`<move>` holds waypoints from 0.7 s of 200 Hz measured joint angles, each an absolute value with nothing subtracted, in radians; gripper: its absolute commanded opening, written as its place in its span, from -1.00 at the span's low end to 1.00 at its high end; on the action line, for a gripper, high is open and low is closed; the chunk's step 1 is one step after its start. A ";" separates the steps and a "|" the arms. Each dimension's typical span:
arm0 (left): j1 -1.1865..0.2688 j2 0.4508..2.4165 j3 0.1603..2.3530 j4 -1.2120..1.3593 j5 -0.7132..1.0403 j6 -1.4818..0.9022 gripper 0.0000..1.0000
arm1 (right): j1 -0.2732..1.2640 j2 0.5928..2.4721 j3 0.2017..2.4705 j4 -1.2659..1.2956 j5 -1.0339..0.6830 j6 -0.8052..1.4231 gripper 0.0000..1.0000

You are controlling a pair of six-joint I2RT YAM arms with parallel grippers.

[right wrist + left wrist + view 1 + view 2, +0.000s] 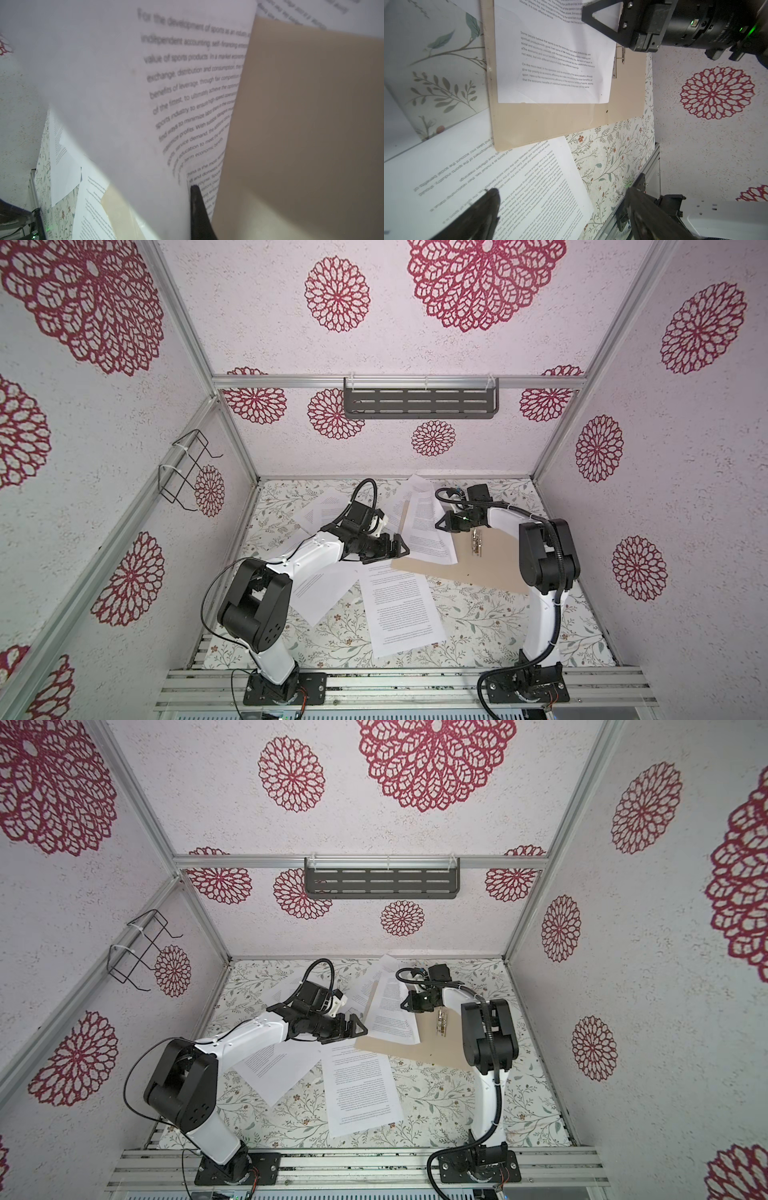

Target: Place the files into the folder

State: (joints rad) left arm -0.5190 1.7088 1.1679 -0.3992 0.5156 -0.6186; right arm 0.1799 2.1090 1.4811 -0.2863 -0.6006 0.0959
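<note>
On the tabletop [478, 626] at left, loose files [399, 610] are scattered below the left gripper [390, 553], its fingers spread wide. Further right, the folder [490, 568] is laid open; one sheet [428, 526] on it is pinched by the fingers of the right gripper [438, 526].

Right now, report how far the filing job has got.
Done: the tan folder lies open. In hand: one printed sheet sits on one leaf, its far end curling up, the shut right hand apparently pinching its edge. The left hand hangs open and empty. Left: loose sheets on the table, one in front, one beside it, more behind; folder not yet closed.
</note>
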 measured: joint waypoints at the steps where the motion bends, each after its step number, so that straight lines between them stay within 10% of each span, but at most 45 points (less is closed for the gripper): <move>1: -0.519 1.709 1.168 -0.399 0.515 -0.619 0.95 | 0.179 2.108 1.480 -0.287 -0.599 0.096 -1.00; 140: -0.519 1.736 1.162 -0.378 0.506 -0.626 0.95 | 0.160 2.072 1.384 -0.291 -0.547 0.103 -1.00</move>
State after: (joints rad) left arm -0.5194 1.7355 1.1622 -0.3782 0.5064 -0.6258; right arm 0.1596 2.0716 1.3838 -0.2913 -0.5472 0.1028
